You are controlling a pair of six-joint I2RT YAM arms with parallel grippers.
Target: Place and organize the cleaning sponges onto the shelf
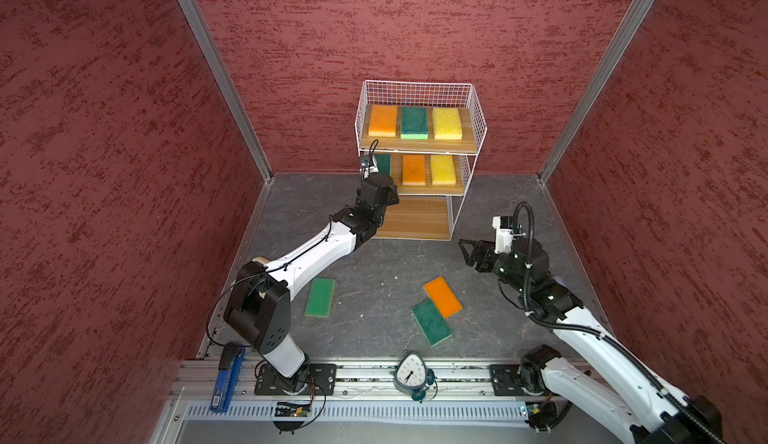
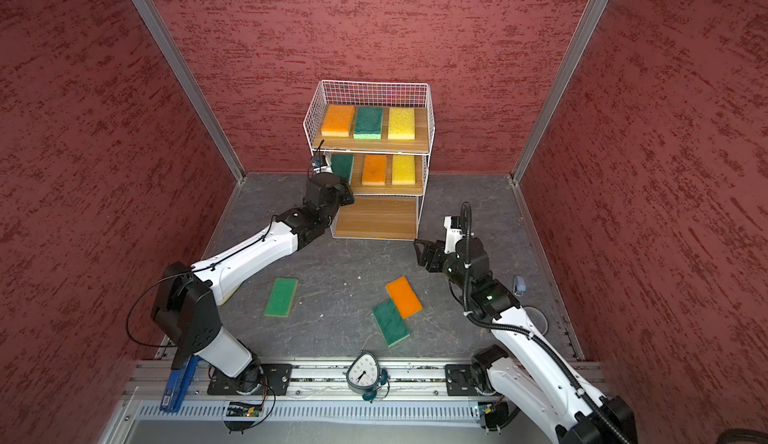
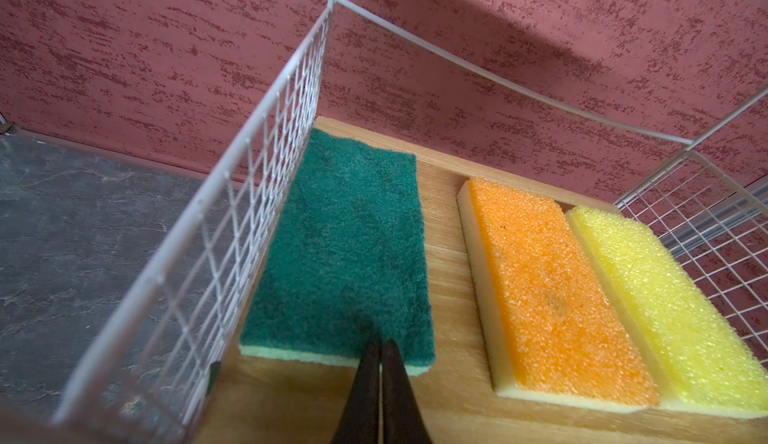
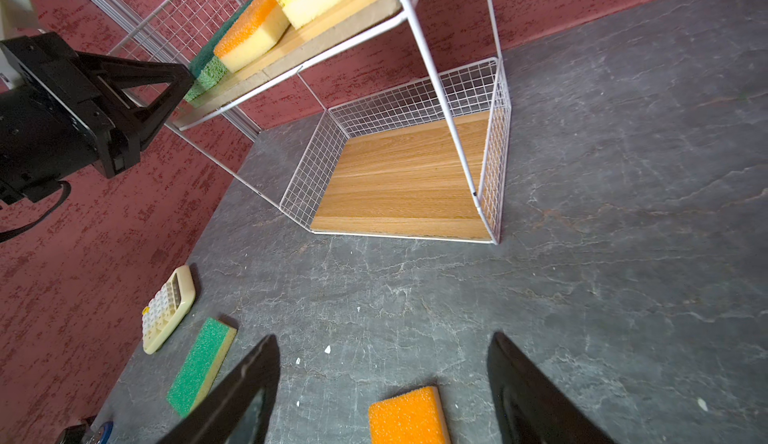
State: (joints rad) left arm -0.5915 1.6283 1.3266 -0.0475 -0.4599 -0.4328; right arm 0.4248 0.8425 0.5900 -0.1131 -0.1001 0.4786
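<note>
The shelf [image 1: 415, 217] stands at the back wall. Its top tier holds an orange [image 1: 383, 121], a green [image 1: 414, 123] and a yellow sponge [image 1: 447, 123]. The middle tier holds a dark green sponge [image 3: 345, 250], an orange one [image 3: 552, 292] and a yellow one [image 3: 665, 300]. The bottom board [image 4: 407, 180] is bare. My left gripper [image 3: 380, 340] is shut, with its tips on the near edge of that dark green sponge. On the floor lie a green sponge [image 1: 320, 297], an orange one [image 1: 443, 296] and a dark green one [image 1: 431, 323]. My right gripper [image 4: 382, 338] hangs open above the floor, by the orange sponge [image 4: 409, 417].
A cream calculator [image 4: 168, 309] lies near the left wall, next to the green sponge [image 4: 199, 365]. A clock [image 1: 410, 373] sits on the front rail and a blue tool [image 1: 226, 379] at its left end. Red walls close in three sides.
</note>
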